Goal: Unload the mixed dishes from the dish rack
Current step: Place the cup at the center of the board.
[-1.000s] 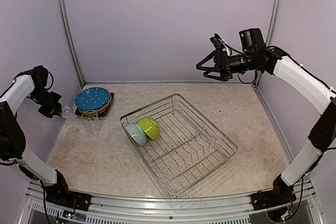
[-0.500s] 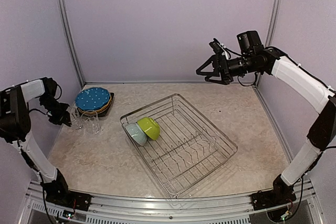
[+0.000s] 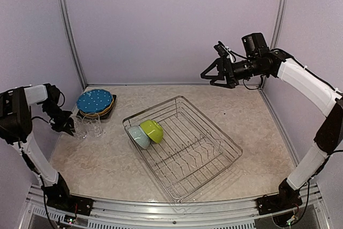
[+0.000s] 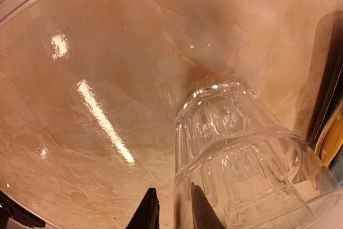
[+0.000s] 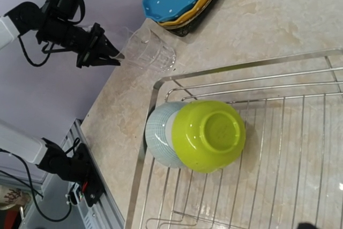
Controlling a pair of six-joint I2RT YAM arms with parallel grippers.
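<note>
Overhead, left pincer (image 3: 68, 127): low at the table's left edge, with its tips at the rim of a clear ribbed glass tumbler (image 3: 80, 127). My guess is that it is setting the tumbler down.
Overhead, unloaded group: a second clear glass (image 3: 95, 127) stands just beyond the tumbler from that pincer. Behind them a blue-dotted round plate (image 3: 95, 101) tops a stack on a black square plate (image 3: 111, 112). They are probably grouped there to keep out of the rack's way.
Overhead, right pincer (image 3: 209, 78): raised high with its fingers spread wide and nothing in them. The large silver wire dish rack (image 3: 236, 146) lies well below it, so it is probably standing by.
Left wrist, grip: the dark fingertips (image 4: 150, 213) stand slightly apart with the tumbler's (image 4: 241, 154) wall between them. I cannot tell whether they are pressing it. The tumbler's base points away from them, towards the beige marbled tabletop (image 4: 107, 52).
Right wrist, remaining: a lime round bowl (image 5: 209, 135) and a pale-blue bowl (image 5: 161, 140) lean together on their sides in the rack's (image 5: 241, 68) corner, below this pincer. They are likely the next things to lift out.
</note>
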